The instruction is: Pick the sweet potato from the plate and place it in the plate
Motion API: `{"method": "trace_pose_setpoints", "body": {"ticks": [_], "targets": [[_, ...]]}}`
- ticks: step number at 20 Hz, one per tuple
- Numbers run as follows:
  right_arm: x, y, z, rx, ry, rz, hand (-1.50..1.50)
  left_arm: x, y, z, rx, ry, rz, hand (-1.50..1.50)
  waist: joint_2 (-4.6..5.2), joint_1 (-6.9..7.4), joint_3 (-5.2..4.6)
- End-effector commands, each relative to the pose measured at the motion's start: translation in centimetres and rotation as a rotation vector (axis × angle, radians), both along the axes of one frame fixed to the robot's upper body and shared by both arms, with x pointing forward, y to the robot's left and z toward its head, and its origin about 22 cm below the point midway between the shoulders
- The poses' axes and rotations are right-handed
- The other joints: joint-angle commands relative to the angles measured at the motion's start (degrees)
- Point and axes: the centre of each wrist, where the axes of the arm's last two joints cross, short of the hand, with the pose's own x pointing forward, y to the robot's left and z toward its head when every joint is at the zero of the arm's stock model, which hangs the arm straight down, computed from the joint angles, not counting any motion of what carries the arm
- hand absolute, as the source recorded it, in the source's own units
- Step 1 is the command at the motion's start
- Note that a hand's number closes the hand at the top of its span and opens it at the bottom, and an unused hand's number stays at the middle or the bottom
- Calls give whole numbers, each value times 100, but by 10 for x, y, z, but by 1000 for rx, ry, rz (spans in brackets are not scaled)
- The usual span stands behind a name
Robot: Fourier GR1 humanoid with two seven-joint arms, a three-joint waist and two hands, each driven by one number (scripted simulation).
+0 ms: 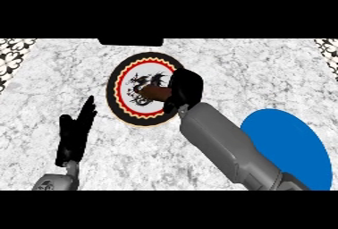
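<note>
Sweet potato [153, 92] lies on the patterned plate [125, 71], with the right hand [185, 87] curled round its end. Lift straight up before swinging toward the blue plate [290, 152], keeping it level. Left hand [74, 132] rests open, fingers straight, close together.

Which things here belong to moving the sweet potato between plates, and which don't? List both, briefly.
Part of the job:
- sweet potato, on the patterned plate
- patterned plate with the black rim
- blue plate at the right
- right hand, curled at the sweet potato

Not part of it:
- left hand, open, resting at the lower left
- dark object at the counter's far edge
</note>
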Motion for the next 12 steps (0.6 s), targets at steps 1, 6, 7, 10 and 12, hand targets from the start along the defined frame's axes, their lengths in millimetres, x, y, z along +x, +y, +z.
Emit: {"method": "trace_pose_setpoints", "body": {"ticks": [1,6,7,10,12], "targets": [[-1,-7,-20,31,154,5,-150,-7,-3,-7,-5,1,-7,0,4,78,0],[-2,-3,-15,80,130,151,-150,4,-17,-7,2,-1,26,0,-17,-35,1],[0,-19,-23,138,96,193,-150,-5,12,-1,13,6,34,0,-39,-123,3],[-2,-13,-7,290,-74,233,-150,-2,15,-14,-8,14,14,0,-13,-119,1],[-3,-17,10,458,-207,202,-150,-2,11,-2,-1,-8,23,0,-43,-174,13]]}}
